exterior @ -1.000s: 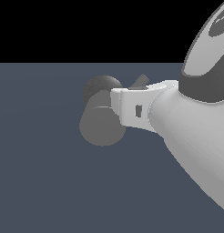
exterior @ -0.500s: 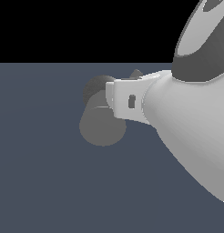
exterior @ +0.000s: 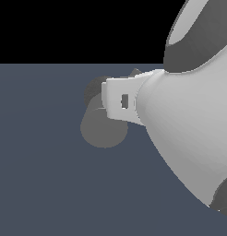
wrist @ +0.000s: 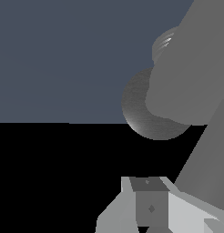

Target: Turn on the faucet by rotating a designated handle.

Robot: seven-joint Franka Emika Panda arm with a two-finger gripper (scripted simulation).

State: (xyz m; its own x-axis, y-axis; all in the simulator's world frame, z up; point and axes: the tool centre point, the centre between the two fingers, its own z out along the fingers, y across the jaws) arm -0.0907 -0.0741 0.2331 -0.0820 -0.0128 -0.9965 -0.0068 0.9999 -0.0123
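Observation:
The faucet (exterior: 102, 131) is a stubby grey cylinder with a flat round face, and a darker round knob (exterior: 93, 90) sits behind it. My white gripper (exterior: 107, 101) reaches in from the exterior view's right and overlaps the faucet's upper right edge. A small grey tip of the handle (exterior: 135, 72) pokes out just above the gripper. In the wrist view the faucet (wrist: 191, 63) fills only the frame's right side close ahead, and the handle (wrist: 209, 154) runs slanted beside my gripper (wrist: 148, 184). The fingers show no gap and hold nothing. Whether they touch the handle is hidden.
The white and dark grey arm (exterior: 189, 106) fills the exterior view's right side. A flat blue-grey floor (exterior: 50, 184) lies under everything, with black background above it.
The gripper has moved toward the exterior view's left and slightly up, covering more of the faucet. The grey handle tip above it has shifted left too.

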